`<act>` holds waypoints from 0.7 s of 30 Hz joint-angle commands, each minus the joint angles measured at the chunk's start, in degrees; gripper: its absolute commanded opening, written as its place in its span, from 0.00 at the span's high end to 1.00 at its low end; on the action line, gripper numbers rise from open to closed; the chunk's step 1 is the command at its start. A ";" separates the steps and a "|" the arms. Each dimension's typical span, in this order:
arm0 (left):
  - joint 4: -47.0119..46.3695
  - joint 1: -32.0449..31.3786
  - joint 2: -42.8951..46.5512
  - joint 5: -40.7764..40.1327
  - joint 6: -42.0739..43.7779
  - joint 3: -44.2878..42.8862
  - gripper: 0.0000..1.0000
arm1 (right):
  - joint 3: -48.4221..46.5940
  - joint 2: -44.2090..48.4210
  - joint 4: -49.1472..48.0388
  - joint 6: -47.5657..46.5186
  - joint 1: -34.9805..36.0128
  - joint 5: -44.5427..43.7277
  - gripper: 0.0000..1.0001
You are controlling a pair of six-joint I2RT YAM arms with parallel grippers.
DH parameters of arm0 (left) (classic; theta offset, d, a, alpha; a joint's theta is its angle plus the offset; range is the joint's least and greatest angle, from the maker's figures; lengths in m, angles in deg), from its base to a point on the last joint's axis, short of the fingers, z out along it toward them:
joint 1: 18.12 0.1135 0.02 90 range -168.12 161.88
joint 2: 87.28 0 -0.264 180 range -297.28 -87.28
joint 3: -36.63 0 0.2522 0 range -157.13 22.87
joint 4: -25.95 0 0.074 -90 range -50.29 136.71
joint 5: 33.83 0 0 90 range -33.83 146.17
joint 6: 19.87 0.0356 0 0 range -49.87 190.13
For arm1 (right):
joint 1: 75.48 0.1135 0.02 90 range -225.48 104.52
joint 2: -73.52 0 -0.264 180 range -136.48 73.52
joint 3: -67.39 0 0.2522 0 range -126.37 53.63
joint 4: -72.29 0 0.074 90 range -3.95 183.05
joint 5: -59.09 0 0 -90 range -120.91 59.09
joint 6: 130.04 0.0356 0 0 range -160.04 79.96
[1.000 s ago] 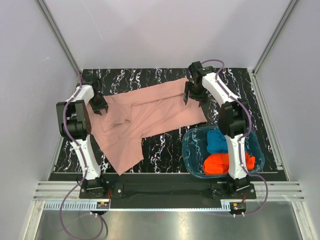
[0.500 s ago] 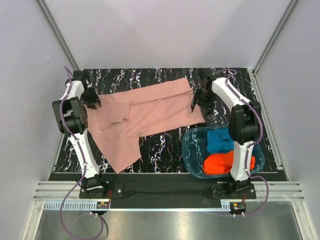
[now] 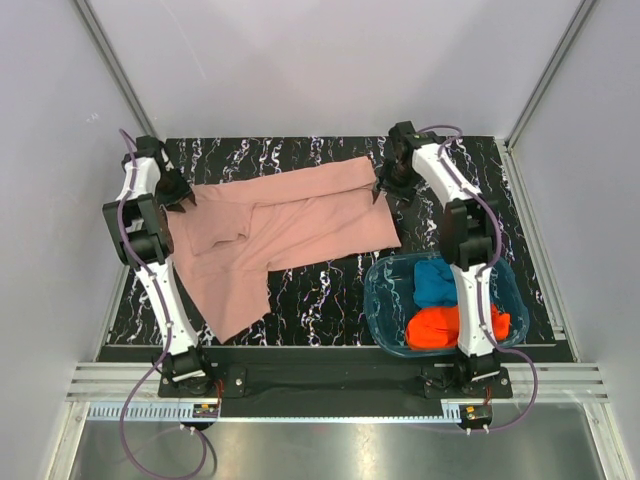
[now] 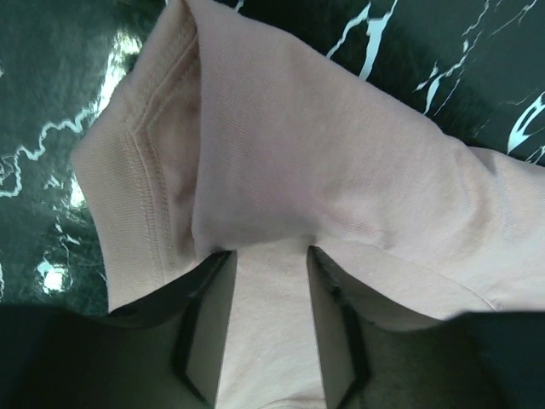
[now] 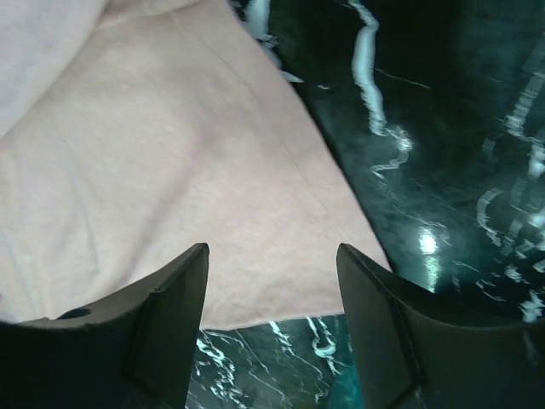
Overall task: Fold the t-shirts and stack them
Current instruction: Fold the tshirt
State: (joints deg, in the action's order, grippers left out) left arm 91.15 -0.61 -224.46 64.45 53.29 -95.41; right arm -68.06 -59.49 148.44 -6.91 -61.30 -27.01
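Pale grey walls (image 3: 330, 60) all round, and below me a black table (image 3: 330, 290) veined with white. Starting at the far left, my left gripper (image 3: 176, 192) sits over the far-left corner of the table, right at the edge of the pink t-shirt (image 3: 290, 225). On the left wrist camera its 2 fingers (image 4: 204, 328) stand apart over the pink cloth that runs up between them, so it has nothing pinched (a stitched hem curls just ahead of the fingers).

The pink t-shirt itself lies spread across the middle of the table. It stretches from the left gripper to the right one, and 1 long flap trails down toward the near-left edge. It is creased, not flat.

My right gripper (image 3: 388, 184) is at the shirt's far-right corner. Its wrist view shows the 2 fingers (image 5: 166, 315) spread wide over the cloth. The shirt's edge and bare marble show between them, and nothing is held.

Furthest right, near the base of the right arm, is the translucent blue tub (image 3: 372, 295). Inside it the blue t-shirt (image 3: 433, 282) is at the far end and the orange-red t-shirt (image 3: 435, 328) at the near end, both bunched up and touching.
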 commanded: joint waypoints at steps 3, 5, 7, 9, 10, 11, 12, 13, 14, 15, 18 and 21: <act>-0.81 1.03 0.07 0.25 1.55 -3.10 0.50 | -9.51 -6.37 4.14 3.08 2.87 -3.55 0.32; -1.69 0.94 1.82 2.09 0.15 -1.96 0.48 | -10.93 -7.61 5.02 3.00 3.66 -6.96 0.31; -3.79 0.85 6.20 5.25 -3.35 1.62 0.45 | -11.38 -8.58 4.85 2.56 4.37 -8.38 0.31; -6.69 0.06 10.34 7.45 -5.56 6.19 0.44 | -9.89 -8.58 3.01 2.03 4.81 -10.05 0.30; -8.53 -0.38 14.19 7.46 -7.49 8.05 0.44 | -9.36 -8.67 2.22 1.95 4.90 -10.40 0.30; -9.68 -1.25 16.58 7.55 -8.20 12.59 0.44 | -9.10 -8.84 0.99 1.86 4.99 -11.01 0.30; -10.74 -1.69 18.51 7.37 -8.82 14.64 0.44 | -9.09 -9.54 0.46 1.86 5.07 -11.28 0.30; -11.79 -2.22 22.36 7.20 -9.69 16.48 0.44 | -9.35 -10.07 -0.07 1.77 5.07 -11.63 0.30; -12.50 -3.18 24.23 7.11 -10.05 20.76 0.44 | -10.66 -10.68 -0.69 1.33 5.07 -12.85 0.30; -13.20 -3.71 25.90 7.11 -10.23 22.72 0.44 | -11.72 -12.52 -0.95 0.98 5.07 -13.39 0.30; -15.57 -5.56 33.10 6.85 -10.84 32.12 0.44 | -17.78 -17.26 -1.30 -1.04 5.07 -14.89 0.29; -16.72 -7.67 38.91 6.84 -11.11 40.72 0.45 | -26.03 -22.44 -1.13 -3.32 5.16 -15.94 0.29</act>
State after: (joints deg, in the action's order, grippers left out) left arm 77.90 -6.92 -190.04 70.00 43.59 -61.60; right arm -87.91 -76.65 150.19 -7.44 -56.60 -39.10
